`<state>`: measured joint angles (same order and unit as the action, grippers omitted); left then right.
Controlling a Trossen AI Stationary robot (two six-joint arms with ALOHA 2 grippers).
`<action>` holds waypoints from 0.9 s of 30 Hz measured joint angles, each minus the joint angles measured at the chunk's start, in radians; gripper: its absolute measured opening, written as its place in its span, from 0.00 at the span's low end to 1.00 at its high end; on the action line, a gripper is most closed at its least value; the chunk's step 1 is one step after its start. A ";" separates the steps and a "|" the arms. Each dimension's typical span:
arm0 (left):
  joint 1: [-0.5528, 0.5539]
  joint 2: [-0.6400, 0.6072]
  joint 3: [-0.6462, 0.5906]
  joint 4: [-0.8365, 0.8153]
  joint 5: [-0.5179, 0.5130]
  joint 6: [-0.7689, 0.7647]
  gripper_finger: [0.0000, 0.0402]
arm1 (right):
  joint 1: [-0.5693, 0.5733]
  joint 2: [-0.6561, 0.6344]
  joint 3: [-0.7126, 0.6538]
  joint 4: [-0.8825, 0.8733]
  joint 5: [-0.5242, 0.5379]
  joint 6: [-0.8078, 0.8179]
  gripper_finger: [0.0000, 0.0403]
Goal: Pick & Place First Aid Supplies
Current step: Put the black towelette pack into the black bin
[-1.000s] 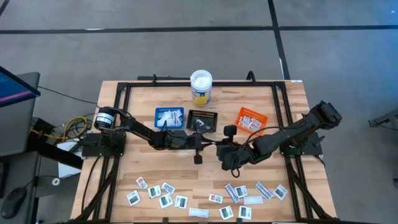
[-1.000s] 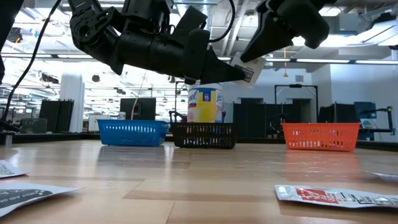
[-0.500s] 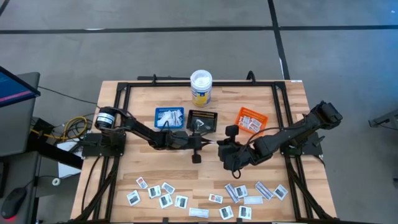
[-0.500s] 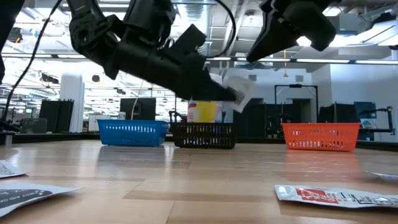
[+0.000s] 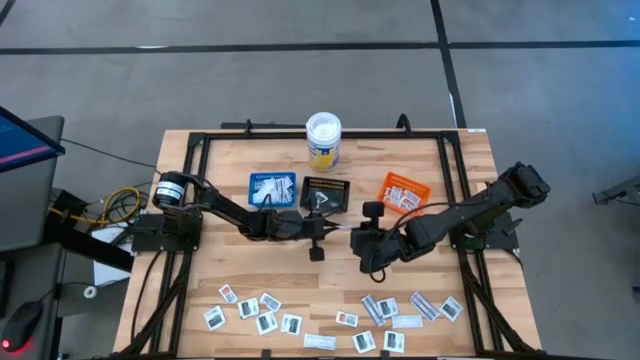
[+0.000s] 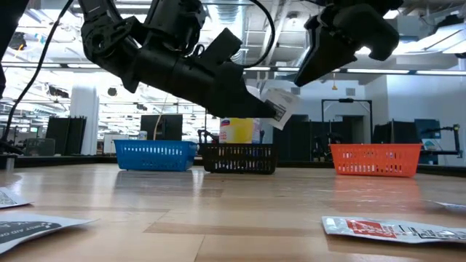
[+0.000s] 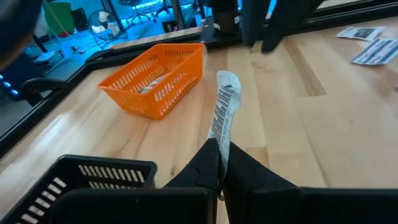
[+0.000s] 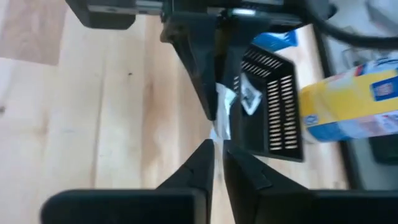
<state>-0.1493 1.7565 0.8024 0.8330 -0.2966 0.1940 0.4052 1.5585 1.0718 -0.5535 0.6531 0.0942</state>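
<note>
Honestly nothing here is readable. The packet (image 7: 225, 112) held up in the air has a barcode but no digits I can make out. The packet (image 6: 393, 228) lying on the surface has red-and-dark print, too blurry. The tub's (image 8: 348, 106) yellow label is a smear.

Both arms reach in over the table's middle, tips nearly meeting. The left gripper (image 7: 219, 163) is clamped tight, its 2 fingers (image 7: 205, 162) pressed together. The right gripper (image 8: 217, 151) faces it from just beside; its fingers (image 8: 202, 158) show a narrow gap, perhaps just parting. The right arm slopes from the table's right edge.
</note>
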 joint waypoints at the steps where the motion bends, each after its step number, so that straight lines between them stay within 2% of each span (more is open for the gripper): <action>1: 0.000 0.000 0.000 0.002 0.001 0.000 0.02 | -0.003 0.000 0.000 0.002 -0.010 0.008 0.09; 5: -0.001 0.000 0.001 0.005 0.001 0.000 0.02 | -0.020 0.000 0.000 0.013 -0.047 0.029 0.15; 13: -0.007 0.000 0.002 0.035 0.032 0.014 0.02 | -0.045 0.000 -0.001 0.042 -0.047 0.039 0.27; 18: -0.013 -0.001 0.002 0.061 0.035 0.108 0.02 | -0.063 0.000 -0.001 0.092 -0.087 0.034 0.31; 23: -0.012 -0.002 0.003 0.112 0.035 0.121 0.02 | -0.083 0.001 -0.001 0.098 -0.106 0.031 0.31; 27: -0.012 -0.002 0.003 0.118 0.035 0.157 0.02 | -0.091 0.001 -0.002 0.103 -0.106 0.030 0.23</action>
<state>-0.1612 1.7550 0.8051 0.9508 -0.2613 0.3512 0.3145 1.5593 1.0702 -0.4505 0.5472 0.1243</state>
